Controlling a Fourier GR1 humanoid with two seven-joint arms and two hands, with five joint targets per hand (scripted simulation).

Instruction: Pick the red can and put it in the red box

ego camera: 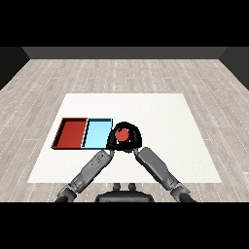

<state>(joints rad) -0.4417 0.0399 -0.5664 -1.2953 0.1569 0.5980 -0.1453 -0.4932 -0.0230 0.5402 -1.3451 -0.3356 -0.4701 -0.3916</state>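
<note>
The red can is enclosed by curled fingers of the right hand and left hand, just right of the light blue tray; judged light, rigid, smooth, best gripped around its sides.

My two slim grey cylindrical forearms, segmented with darker bands near the elbows, my black left robot hand, my black right robot hand, both glossy with rounded dark fingers.
</note>
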